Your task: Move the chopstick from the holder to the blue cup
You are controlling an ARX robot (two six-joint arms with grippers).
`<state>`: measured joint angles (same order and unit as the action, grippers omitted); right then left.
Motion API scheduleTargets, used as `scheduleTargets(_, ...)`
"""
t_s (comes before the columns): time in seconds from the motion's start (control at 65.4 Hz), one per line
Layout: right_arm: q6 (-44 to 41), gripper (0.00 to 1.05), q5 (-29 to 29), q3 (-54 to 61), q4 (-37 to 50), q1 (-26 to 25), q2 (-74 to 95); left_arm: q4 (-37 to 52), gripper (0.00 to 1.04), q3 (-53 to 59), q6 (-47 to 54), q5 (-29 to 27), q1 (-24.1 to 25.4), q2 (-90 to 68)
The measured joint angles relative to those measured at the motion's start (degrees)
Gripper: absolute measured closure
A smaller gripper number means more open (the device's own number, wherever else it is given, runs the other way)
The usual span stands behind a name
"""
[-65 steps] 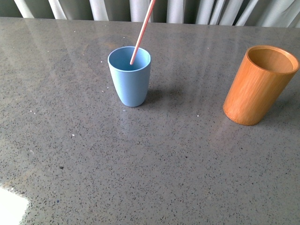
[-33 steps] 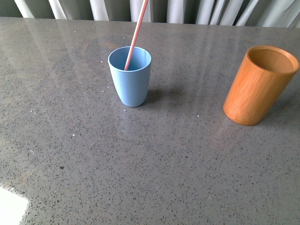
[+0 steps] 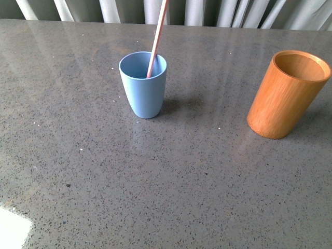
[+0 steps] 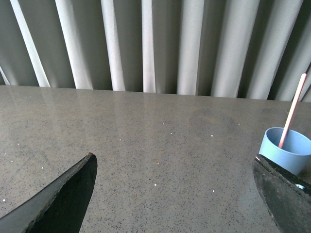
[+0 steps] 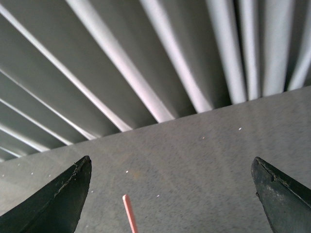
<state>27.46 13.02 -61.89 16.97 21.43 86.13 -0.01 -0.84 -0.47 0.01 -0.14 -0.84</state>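
The pink-red chopstick (image 3: 157,37) stands in the light-blue cup (image 3: 143,85) on the grey table, leaning against its far rim, its top out of the front view. The orange-brown bamboo holder (image 3: 285,94) stands at the right and looks empty. Neither gripper shows in the front view. In the left wrist view my left gripper (image 4: 175,165) is open and empty, with the blue cup (image 4: 287,150) and chopstick (image 4: 293,109) beside one jaw. In the right wrist view my right gripper (image 5: 170,167) is open, with the free top end of the chopstick (image 5: 129,213) between its jaws, touching neither.
The grey speckled table (image 3: 155,176) runs back to a wall of pale curtain folds (image 4: 155,43). A bright white patch (image 3: 11,228) lies at the front left corner.
The chopstick has shifted inside the blue cup: its lower end dropped and swung, and it now leans more upright against the far rim. The cup and holder have not moved.
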Motion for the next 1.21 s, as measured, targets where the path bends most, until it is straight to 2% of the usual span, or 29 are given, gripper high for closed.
scheduleTargets(0.107,-3.9,0.11,0.5,6.1,3.1,-2.6,-6.0,0.0,0.09,0.0,0.0,0.0,0.0,0.0)
scheduleTargets(0.168,-11.0,0.21,3.5,10.8,9.0,-3.7,-8.9,0.0,0.09,0.0,0.0,0.0,0.0,0.0)
scheduleTargets(0.214,-16.7,0.3,3.1,15.0,12.5,-4.7,-11.4,0.0,0.09,0.0,0.0,0.0,0.0,0.0)
scheduleTargets(0.321,-23.0,0.48,1.0,23.6,16.4,-6.9,-15.7,0.0,0.09,0.0,0.0,0.0,0.0,0.0)
scheduleTargets(0.336,-24.0,0.53,0.4,26.0,17.2,-7.5,-16.8,0.0,0.09,0.0,0.0,0.0,0.0,0.0)
scheduleTargets(0.642,-27.0,1.03,-4.4,41.7,21.7,-12.6,-26.8,0.0,0.09,0.0,0.0,0.0,0.0,0.0)
scheduleTargets(1.009,-27.1,1.03,-8.3,52.3,21.3,-16.6,-37.9,0.0,0.09,0.0,0.0,0.0,0.0,0.0)
scheduleTargets(1.07,-27.2,1.03,-12.6,54.1,20.1,-19.7,-40.8,0.0,0.09,0.0,0.0,0.0,0.0,0.0)
scheduleTargets(1.208,-27.2,1.03,-12.9,56.3,17.8,-21.2,-45.2,0.0,0.09,0.0,0.0,0.0,0.0,0.0)
